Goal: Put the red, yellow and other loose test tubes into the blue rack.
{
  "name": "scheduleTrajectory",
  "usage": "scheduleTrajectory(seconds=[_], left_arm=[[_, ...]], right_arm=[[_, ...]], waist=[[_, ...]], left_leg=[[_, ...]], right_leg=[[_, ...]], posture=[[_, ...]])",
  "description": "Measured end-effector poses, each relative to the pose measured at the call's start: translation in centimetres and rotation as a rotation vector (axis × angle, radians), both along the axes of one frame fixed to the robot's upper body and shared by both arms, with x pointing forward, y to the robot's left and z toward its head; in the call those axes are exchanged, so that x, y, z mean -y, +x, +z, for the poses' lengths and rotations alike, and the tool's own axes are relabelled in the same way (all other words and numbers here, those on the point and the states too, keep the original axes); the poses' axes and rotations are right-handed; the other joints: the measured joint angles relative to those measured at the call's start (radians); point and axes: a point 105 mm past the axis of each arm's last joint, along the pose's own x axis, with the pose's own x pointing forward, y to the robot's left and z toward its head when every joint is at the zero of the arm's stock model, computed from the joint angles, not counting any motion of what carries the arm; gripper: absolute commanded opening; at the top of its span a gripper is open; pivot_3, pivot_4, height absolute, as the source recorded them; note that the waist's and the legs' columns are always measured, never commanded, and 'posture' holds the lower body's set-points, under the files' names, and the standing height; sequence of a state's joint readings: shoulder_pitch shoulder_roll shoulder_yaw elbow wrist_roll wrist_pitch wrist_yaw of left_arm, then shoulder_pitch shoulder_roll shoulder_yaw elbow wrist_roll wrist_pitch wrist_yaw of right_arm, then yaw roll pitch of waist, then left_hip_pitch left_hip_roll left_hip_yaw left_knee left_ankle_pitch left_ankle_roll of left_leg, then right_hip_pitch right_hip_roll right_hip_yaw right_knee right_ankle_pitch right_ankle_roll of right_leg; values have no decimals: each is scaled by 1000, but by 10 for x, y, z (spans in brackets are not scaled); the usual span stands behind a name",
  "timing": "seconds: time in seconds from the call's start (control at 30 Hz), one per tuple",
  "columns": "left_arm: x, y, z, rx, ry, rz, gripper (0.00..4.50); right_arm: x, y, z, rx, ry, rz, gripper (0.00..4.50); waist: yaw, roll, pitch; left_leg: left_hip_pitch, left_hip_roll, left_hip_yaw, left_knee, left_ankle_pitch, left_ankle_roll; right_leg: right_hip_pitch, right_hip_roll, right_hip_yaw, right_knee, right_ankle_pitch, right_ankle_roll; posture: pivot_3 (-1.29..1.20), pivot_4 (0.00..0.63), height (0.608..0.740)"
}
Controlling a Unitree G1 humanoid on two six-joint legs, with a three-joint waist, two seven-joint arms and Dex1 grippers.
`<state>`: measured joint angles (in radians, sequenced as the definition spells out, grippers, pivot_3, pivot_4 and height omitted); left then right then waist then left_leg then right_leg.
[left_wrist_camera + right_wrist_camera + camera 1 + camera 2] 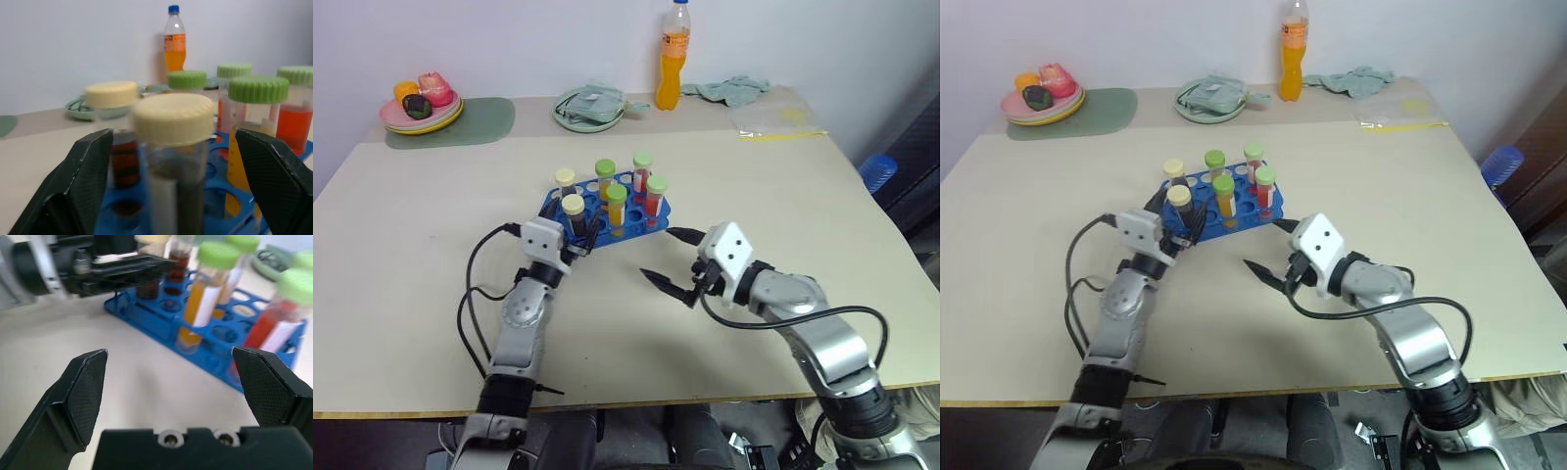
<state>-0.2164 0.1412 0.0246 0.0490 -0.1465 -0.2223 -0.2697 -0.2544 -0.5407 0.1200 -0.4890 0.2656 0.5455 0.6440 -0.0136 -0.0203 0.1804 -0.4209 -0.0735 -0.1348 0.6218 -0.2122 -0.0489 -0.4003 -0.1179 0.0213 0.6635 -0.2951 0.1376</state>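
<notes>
The blue rack (641,223) stands at mid-table with several capped tubes upright in it. Among them are a red tube (654,201) and a yellow-orange tube (617,211) with green caps, and two dark tubes with cream caps. My left gripper (579,233) is at the rack's near left corner. In the left wrist view it (173,134) is open, its fingers (83,181) standing apart on either side of the nearest cream-capped dark tube (173,161), which sits in the rack. My right gripper (670,258) hovers open and empty just in front of the rack's right end.
Along the back edge are an orange drink bottle (673,59), a pale green plate (570,119) holding a cloth, stacked plates (431,122) with toy food on a green mat, a crumpled cloth (729,90) and a plastic bag (778,119).
</notes>
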Motion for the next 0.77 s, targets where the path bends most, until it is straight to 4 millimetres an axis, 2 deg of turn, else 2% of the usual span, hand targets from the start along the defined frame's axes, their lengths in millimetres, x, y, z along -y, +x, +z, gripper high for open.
scheduleTrajectory(seconds=[0.17, 0.37, 0.47, 0.57, 0.77], left_arm=[[-39, -24, 8, -72, 55, -37, 4193], [-89, -50, 12, -232, 162, -79, 4193], [-108, -59, 15, -289, 184, -79, 4193], [-117, -63, 15, -322, 194, -77, 4193], [-124, -72, 11, -357, 177, -45, 4193]], right_arm=[[31, 0, 15, -3, -26, -25, 4500], [94, 0, 26, -58, -45, -140, 4500], [117, 1, 27, -81, -15, -202, 4500], [128, 4, 25, -88, -8, -225, 4500], [135, 7, 18, -92, -13, -228, 4500]], waist=[[0, 1, 0], [4, 1, 0], [2, 1, 0], [0, 1, 0], [1, 1, 0]], left_leg=[[0, 0, 1, -1, 0, 0], [2, 1, 1, -1, -1, 2], [4, 1, 1, -2, -1, 2], [8, 2, 3, -6, -1, 2], [9, 2, 3, -8, -1, 2]], right_leg=[[0, 0, 0, 0, 0, 0], [4, 0, 0, -3, 0, 0], [5, 0, 0, -3, 0, 0], [7, -1, 1, -5, 0, -1], [8, -1, 1, -7, 0, 0]], posture=[[0, 150, 740], [0, 150, 740], [0, 150, 740], [0, 150, 740], [0, 150, 740]])
